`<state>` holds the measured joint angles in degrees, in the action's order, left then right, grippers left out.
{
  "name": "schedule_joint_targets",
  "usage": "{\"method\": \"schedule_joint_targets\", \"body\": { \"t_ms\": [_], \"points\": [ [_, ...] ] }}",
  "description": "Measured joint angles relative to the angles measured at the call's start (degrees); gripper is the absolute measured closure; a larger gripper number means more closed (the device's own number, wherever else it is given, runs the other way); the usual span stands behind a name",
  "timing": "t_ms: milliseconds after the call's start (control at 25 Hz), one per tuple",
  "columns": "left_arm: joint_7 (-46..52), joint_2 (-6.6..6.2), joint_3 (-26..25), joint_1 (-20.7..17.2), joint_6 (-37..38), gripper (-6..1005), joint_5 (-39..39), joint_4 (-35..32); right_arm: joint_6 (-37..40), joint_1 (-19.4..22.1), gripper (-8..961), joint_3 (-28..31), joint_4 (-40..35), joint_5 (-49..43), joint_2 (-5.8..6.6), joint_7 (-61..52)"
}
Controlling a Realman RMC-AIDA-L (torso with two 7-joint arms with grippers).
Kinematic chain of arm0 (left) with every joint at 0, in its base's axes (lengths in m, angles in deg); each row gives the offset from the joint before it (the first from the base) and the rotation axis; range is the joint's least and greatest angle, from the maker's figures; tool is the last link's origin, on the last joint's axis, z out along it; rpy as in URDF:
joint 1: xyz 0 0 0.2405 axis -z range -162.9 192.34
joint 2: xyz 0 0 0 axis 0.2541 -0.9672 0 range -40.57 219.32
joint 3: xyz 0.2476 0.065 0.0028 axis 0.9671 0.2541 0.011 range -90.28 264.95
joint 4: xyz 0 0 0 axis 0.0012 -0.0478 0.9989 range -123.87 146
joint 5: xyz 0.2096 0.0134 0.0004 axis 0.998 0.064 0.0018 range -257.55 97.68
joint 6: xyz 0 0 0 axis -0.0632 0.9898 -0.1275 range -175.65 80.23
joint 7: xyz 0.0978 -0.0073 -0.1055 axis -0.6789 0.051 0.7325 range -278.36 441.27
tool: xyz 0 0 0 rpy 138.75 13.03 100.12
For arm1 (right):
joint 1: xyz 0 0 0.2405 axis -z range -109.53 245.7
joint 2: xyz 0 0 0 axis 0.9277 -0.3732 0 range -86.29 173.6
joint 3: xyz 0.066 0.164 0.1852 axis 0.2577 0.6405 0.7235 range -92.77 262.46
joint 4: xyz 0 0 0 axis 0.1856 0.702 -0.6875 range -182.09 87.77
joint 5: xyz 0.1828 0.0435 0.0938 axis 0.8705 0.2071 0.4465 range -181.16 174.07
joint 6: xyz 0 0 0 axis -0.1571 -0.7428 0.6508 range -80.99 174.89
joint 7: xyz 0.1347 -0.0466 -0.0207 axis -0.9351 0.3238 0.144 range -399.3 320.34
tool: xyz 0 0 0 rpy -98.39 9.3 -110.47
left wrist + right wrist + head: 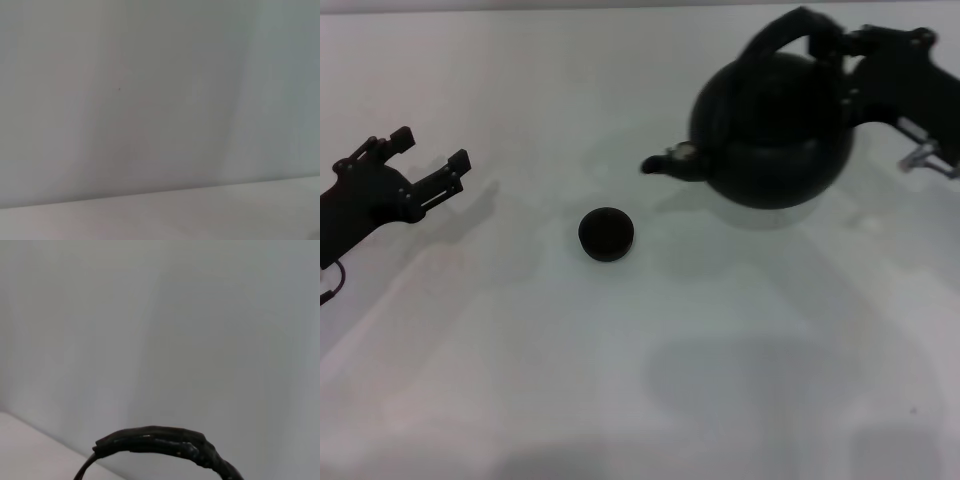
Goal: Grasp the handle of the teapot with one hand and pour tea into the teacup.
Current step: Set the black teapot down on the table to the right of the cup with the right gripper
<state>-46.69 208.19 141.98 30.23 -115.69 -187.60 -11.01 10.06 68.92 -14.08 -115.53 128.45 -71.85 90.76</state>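
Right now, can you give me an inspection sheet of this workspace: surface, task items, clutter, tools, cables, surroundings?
Surface: white table, bare, with soft shadows.
Teapot: black, looks raised off the table, spout pointing toward the robot's left.
Handle: arched over the pot, held at its right end.
Teacup: small, dark, upright on the table, left of the spout and nearer the robot, not under it.
Clutter: nothing seen.
Right tool: shut on the handle.
Left tool: open, empty, at the left edge.
Cables: thin wire by the left arm.
Surroundings: plain grey wall behind the table.
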Motion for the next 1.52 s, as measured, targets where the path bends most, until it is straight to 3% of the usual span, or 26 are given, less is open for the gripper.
{"method": "schedule_joint_targets", "body": {
  "t_ms": [200,480,720,1040,1520],
  "points": [
    [0.00,0.01,0.47,0.13,-0.06,121,0.03,0.08,-2.71,0.49,842,4.33,3.94,0.02,0.07,0.84],
    [0.00,0.01,0.79,0.73,-0.11,121,0.07,0.11,-8.04,-1.75,842,6.48,12.67,0.15,0.07,3.07],
    [0.00,0.01,1.27,0.88,0.18,121,0.09,0.19,-10.05,-2.53,842,7.36,15.95,0.28,0.08,6.40],
    [0.00,-0.06,1.51,1.02,0.21,121,0.10,0.20,-20.01,-4.94,842,13.05,24.38,0.41,-0.11,9.52],
    [0.00,-0.08,1.51,1.47,0.21,120,0.09,0.19,-20.60,-6.26,843,13.91,27.67,0.46,-0.10,11.92]
  ]
}}
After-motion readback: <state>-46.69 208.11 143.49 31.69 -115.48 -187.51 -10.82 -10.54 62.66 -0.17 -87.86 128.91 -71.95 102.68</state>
